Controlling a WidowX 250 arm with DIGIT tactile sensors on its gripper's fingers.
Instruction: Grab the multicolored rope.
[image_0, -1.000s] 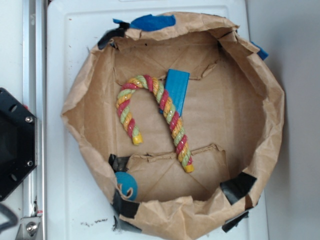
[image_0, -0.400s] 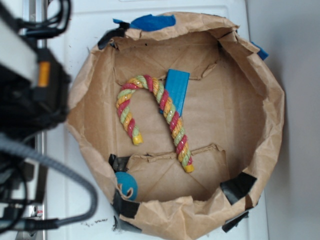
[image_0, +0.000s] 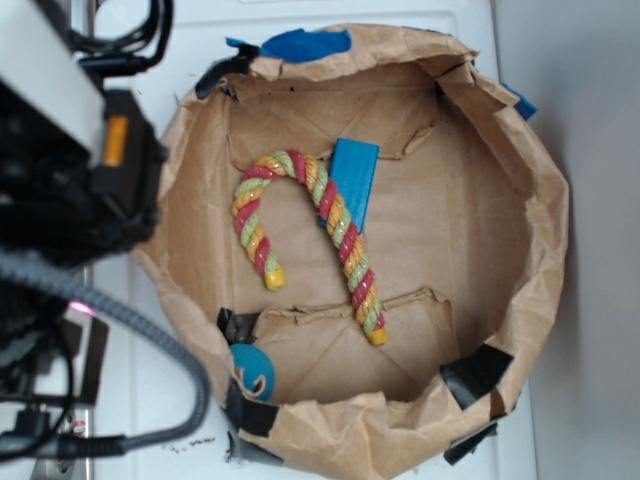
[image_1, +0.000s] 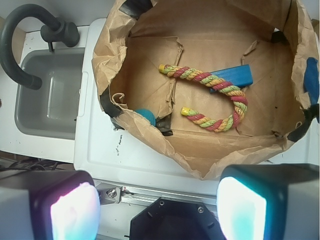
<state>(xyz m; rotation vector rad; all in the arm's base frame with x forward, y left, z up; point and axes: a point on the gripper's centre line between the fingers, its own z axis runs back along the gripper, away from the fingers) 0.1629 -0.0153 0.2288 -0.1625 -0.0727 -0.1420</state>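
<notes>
In the wrist view the gripper (image_1: 157, 210) hangs over the near edge of the white surface (image_1: 150, 165), its fingers (image_1: 70, 212) spread wide and holding nothing. Beyond it sits the brown paper bag (image_1: 150, 127), rim rolled down. Inside lies the multicolored rope (image_1: 220, 97), bent in a hook, its long leg resting across a blue block (image_1: 235, 75). A teal ball (image_1: 146, 115) sits by the bag's near wall.

Where only a black base showed a second ago, the robot arm (image_0: 70, 170) now fills the left of the exterior view, pushed slightly further right over the paper bag's (image_0: 160, 245) left rim, its grey cable (image_0: 150, 335) looping lower left.
</notes>
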